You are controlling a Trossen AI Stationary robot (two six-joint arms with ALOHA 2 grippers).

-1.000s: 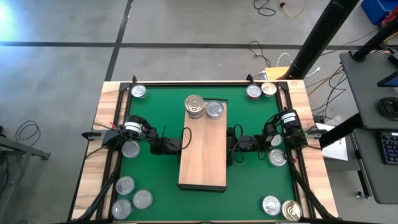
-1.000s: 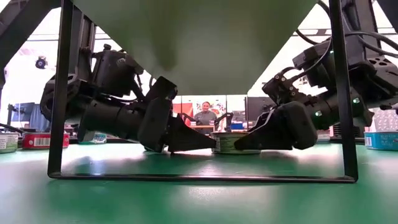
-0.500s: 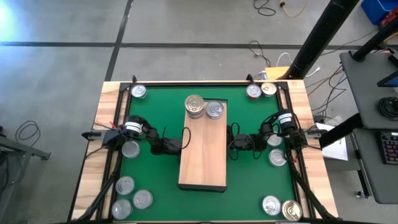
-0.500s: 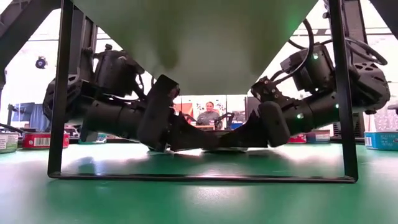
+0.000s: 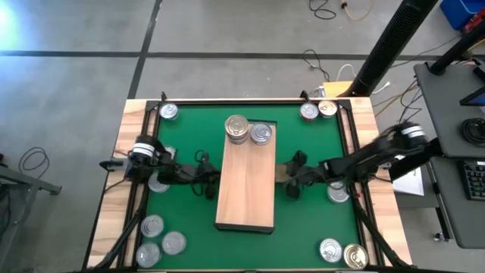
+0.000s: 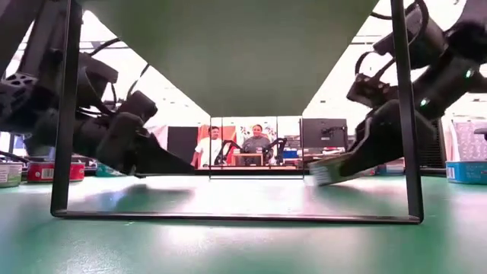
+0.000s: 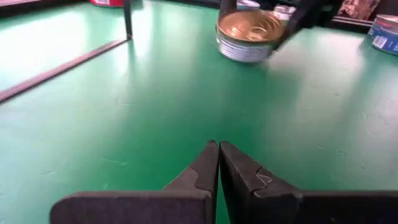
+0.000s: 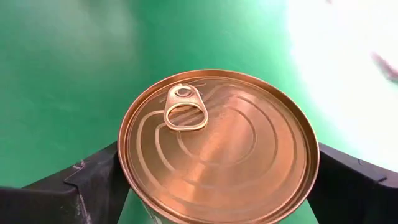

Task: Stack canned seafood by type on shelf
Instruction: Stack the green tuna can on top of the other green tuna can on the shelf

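While our right pincer [image 8: 211, 186] clamps a gold-topped tin [image 8: 217, 146], tilted just above the green worktop [image 6: 243, 243] beside the shelf [image 5: 246, 178], our left pincer [image 7: 217, 163] rests fingers together opposite. Two stacked tins [image 5: 237, 129] and a silver-topped tin [image 5: 261, 134] sit on the shelf's far end.

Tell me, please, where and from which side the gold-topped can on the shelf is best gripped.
Grip the gold-topped can across its round side wall, just under the lid, coming straight down from above. It is short, round and sits on another can at the far end of the shelf, with a silver can close beside it.
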